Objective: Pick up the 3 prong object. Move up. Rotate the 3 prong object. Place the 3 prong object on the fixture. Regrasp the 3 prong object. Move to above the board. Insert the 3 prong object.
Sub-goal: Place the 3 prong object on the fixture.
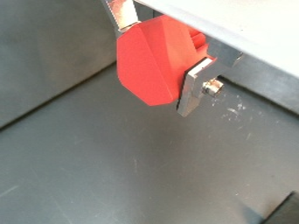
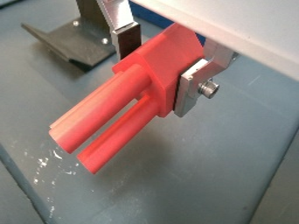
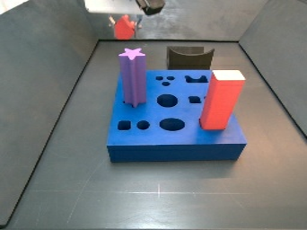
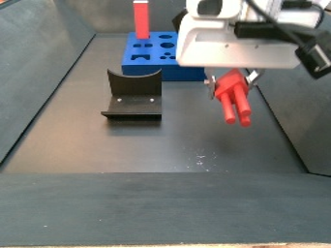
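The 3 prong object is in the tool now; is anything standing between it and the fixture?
Nothing visible does. The tool holds the 3 prong object in the air beside the fixture, with only bare floor between them. The board and its posts stand farther back.

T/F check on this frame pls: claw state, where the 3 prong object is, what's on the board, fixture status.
1. The claw is shut on the 3 prong object. True.
2. The 3 prong object rests on the fixture. False: it hangs in the air beside the fixture, held by the claw.
3. A purple star post stands in the board. True.
4. The red block lies flat on the floor. False: it stands upright on the board.
5. The fixture holds nothing. True.
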### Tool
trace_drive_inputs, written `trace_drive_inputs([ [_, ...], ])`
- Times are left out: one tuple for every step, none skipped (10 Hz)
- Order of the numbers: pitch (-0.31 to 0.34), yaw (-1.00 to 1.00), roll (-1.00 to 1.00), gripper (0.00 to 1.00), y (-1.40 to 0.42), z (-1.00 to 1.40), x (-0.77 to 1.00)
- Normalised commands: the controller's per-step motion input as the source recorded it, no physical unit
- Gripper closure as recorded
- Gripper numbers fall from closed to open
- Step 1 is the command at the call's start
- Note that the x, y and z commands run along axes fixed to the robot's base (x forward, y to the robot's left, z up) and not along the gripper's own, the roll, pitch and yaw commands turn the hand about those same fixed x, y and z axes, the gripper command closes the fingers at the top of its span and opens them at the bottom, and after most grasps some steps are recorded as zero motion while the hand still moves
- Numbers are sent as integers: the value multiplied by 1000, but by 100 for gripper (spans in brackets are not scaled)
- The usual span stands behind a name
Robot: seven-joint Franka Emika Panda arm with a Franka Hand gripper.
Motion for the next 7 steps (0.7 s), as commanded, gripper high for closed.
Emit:
trace_drive_inputs([
  [34, -19, 36, 100, 6, 1000, -23],
  [36, -23, 45, 100, 7, 1000, -26],
  [37, -21, 59, 100, 9, 1000, -31],
  [41, -19, 68, 100, 9, 1000, -34],
  [47, -12, 78, 100, 8, 1000, -38],
  [50, -4, 84, 100, 9, 890, -32],
  [56, 2, 89, 100, 8, 744, -25],
])
